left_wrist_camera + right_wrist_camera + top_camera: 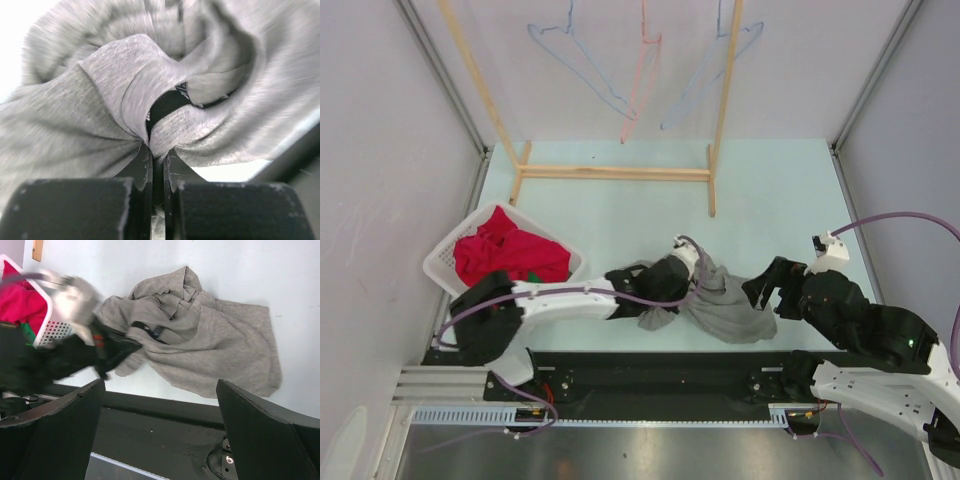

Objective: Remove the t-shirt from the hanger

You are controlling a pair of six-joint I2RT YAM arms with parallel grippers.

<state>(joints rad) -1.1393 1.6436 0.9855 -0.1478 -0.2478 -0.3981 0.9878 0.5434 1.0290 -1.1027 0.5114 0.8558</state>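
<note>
A grey t-shirt (725, 300) lies crumpled on the pale table near the front edge; it also shows in the right wrist view (210, 345) and fills the left wrist view (100, 115). My left gripper (672, 285) is shut on a bunched fold of the t-shirt at its left side; in the left wrist view (157, 155) the jaws pinch the cloth. My right gripper (767, 287) is open and empty, just right of the shirt, its fingers (260, 430) wide apart. No hanger shows inside the shirt.
A white basket (445, 262) holding red clothes (510, 255) stands at the left. A wooden rack (615, 172) at the back carries blue and pink wire hangers (585, 60). A black rail (660, 370) runs along the front edge.
</note>
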